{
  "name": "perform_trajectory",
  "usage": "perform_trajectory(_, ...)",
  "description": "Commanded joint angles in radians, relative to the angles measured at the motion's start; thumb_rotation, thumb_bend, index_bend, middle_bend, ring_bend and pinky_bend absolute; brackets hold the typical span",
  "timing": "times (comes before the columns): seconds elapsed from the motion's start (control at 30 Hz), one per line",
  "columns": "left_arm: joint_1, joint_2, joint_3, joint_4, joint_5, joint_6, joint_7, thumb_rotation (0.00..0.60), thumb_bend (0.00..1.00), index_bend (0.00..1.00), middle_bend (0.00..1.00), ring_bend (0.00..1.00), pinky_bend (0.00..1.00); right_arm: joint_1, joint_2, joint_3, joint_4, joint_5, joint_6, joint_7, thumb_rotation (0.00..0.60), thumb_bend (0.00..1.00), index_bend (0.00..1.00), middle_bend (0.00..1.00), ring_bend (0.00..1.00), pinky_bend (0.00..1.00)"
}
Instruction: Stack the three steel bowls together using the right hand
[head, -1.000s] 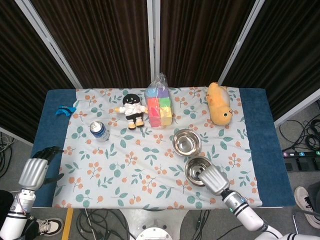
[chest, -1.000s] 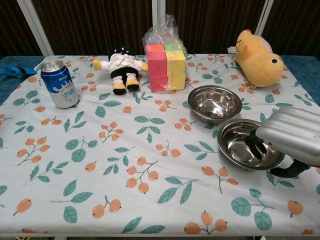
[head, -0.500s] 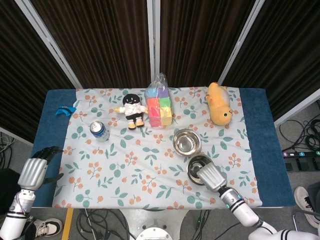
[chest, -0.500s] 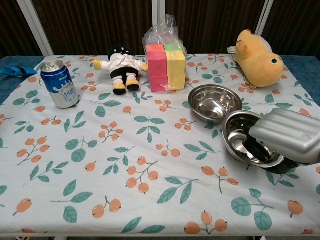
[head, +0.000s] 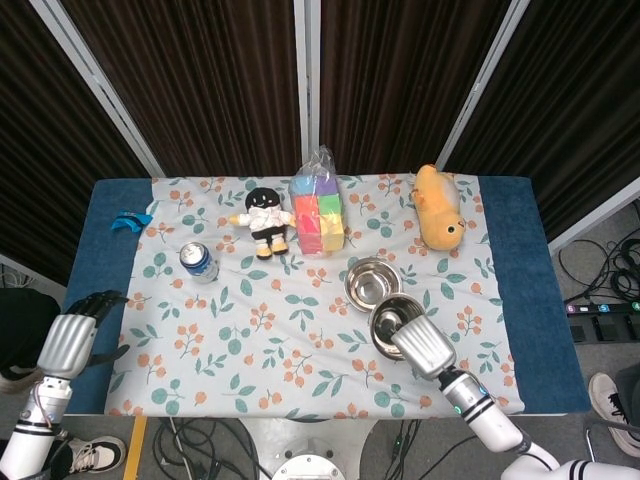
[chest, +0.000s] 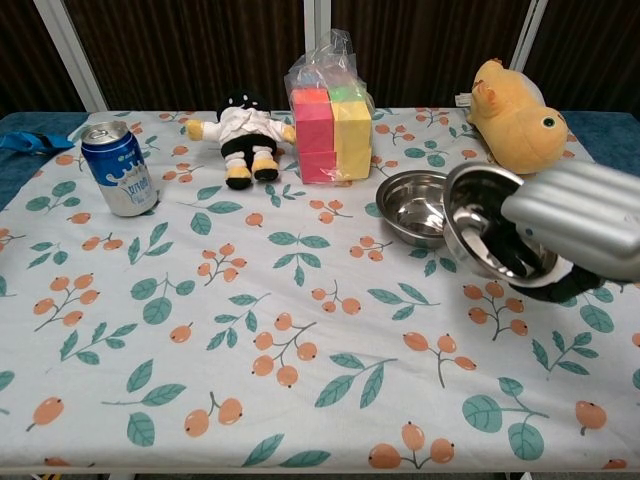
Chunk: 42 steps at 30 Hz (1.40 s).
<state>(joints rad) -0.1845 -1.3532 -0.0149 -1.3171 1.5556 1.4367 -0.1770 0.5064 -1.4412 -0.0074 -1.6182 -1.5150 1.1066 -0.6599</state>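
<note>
Steel bowl (chest: 485, 228), tilted, right of centre frame: gripped at its rim by right hand (chest: 572, 225), fingers inside, lifted beside second bowl (chest: 415, 206) on the tablecloth (chest: 250, 330). Likely light, rigid, slippery; rim pinch suits. Left hand (head: 72, 335) holds nothing, fingers apart.

The right robot hand (chest: 575, 225) covers part of the held bowl (chest: 480, 225).

Glossy polished steel bowls (chest: 420, 207); matt printed cloth tablecloth (chest: 250, 330); brushed metal hand (chest: 575, 215); crinkly clear plastic bag (chest: 325, 55).
</note>
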Motion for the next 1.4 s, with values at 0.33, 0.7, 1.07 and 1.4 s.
perform_trajectory(0.33, 0.007, 0.015, -0.006, -0.007, -0.017, 0.004, -0.004, 0.6, 0.13, 0.31, 0.31, 0.24, 0.31, 0.165, -0.125, 0.157, 0.208, 0.16, -0.165, -0.04, 0.6, 0.4, 0.75, 0.65, 0.86, 0.83)
perform_trajectory(0.7, 0.002, 0.002, -0.009, 0.025, -0.033, -0.021, -0.028, 0.6, 0.12, 0.31, 0.31, 0.24, 0.31, 0.249, -0.161, 0.166, 0.313, 0.239, -0.289, -0.001, 0.6, 0.0, 0.33, 0.37, 0.82, 0.83)
perform_trajectory(1.07, 0.002, 0.008, -0.006, 0.007, -0.019, -0.009, -0.036, 0.6, 0.11, 0.31, 0.31, 0.24, 0.31, 0.179, 0.058, 0.139, -0.013, 0.248, -0.122, -0.108, 0.6, 0.0, 0.1, 0.22, 0.76, 0.82)
perform_trajectory(1.4, -0.004, 0.013, -0.016, -0.014, -0.011, 0.005, -0.008, 0.6, 0.12, 0.31, 0.31, 0.24, 0.31, -0.099, 0.255, 0.009, -0.13, 0.122, 0.227, 0.028, 0.6, 0.0, 0.08, 0.08, 0.08, 0.26)
